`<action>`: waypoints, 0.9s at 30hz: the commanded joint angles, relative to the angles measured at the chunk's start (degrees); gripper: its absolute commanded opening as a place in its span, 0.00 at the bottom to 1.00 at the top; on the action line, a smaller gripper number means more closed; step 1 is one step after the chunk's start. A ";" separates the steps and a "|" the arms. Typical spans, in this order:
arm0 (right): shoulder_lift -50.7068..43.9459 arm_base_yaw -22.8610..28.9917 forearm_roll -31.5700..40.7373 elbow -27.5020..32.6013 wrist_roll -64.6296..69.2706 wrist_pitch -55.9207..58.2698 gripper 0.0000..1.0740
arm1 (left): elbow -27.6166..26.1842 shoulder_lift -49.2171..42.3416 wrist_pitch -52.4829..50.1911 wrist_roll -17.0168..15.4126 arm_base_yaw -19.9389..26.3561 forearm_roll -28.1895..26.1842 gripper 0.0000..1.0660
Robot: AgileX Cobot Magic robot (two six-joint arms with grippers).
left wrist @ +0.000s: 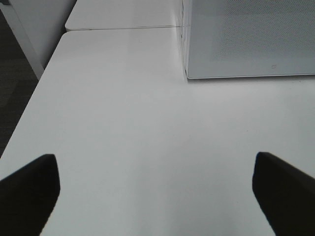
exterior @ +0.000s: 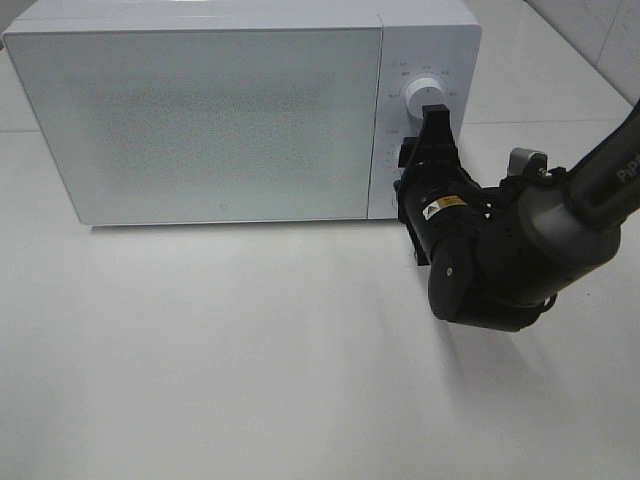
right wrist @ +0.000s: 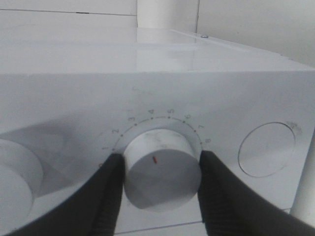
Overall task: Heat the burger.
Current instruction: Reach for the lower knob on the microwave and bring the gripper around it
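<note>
The burger is out of view; the white microwave [exterior: 200, 110] has its door closed, and the frosted front shows nothing inside. My right gripper [exterior: 412, 165] is at the control panel, below the upper knob [exterior: 427, 93]. In the right wrist view the right gripper [right wrist: 161, 162] is shut on the lower dial [right wrist: 160, 177], a white knob with a red mark and numbers around it, with a black finger [right wrist: 106, 196] pressed to each side. My left gripper [left wrist: 157, 187] hangs open over bare table, holding nothing.
The microwave's corner [left wrist: 246, 39] shows in the left wrist view, with the white table's edge [left wrist: 29, 108] and dark floor beyond. On the panel, another knob [right wrist: 12, 177] and a round button [right wrist: 266, 150] flank the gripped dial. My right arm [exterior: 520, 250] stretches over the table's right side.
</note>
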 commanded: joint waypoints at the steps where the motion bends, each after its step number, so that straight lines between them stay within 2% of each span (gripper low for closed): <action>1: -0.63 0.11 -11.92 -2.46 -0.97 -5.61 0.00 | 0.11 -1.20 -0.57 0.06 0.06 0.40 0.94; 8: -0.63 0.11 -11.12 -2.41 -3.50 -5.90 0.02 | 0.11 -1.20 -0.57 0.06 0.06 0.40 0.94; 13: -0.63 0.11 -9.28 -2.35 -4.47 -5.84 0.07 | 0.11 -1.20 -0.57 0.06 0.06 0.40 0.94; 22: -0.63 0.11 -6.82 -2.35 -4.47 -5.84 0.22 | 0.11 -1.20 -0.57 0.06 0.06 0.40 0.94; 24: -0.63 0.11 -5.73 -2.35 -4.01 -5.90 0.30 | 0.11 -1.20 -0.57 0.06 0.06 0.40 0.94; 27: -0.80 0.11 -5.79 -2.35 -3.38 -6.07 0.36 | 0.11 -1.20 -0.57 0.06 0.06 0.40 0.94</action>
